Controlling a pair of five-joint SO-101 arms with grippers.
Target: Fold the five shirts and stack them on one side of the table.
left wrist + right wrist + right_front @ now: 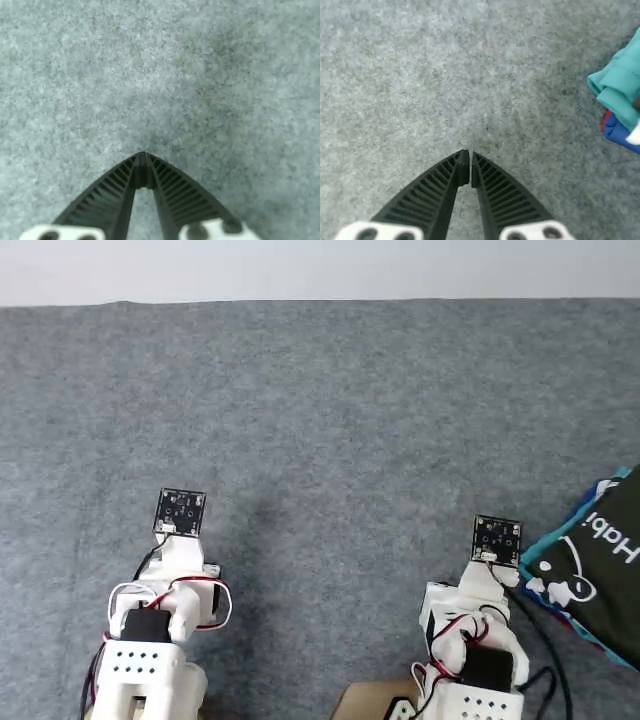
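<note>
The left arm (165, 625) and right arm (478, 650) sit folded back. The left gripper (145, 157) and right gripper (470, 155) are closed, tips together.

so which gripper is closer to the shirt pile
Right. The right gripper sits just beside the shirt pile; the left gripper is well off across the table.

We see white letters (618, 540) printed on the black shirt (585, 612) at the right side of the table (320, 390); the picture's edge cuts them off, so we can read no whole word.
</note>
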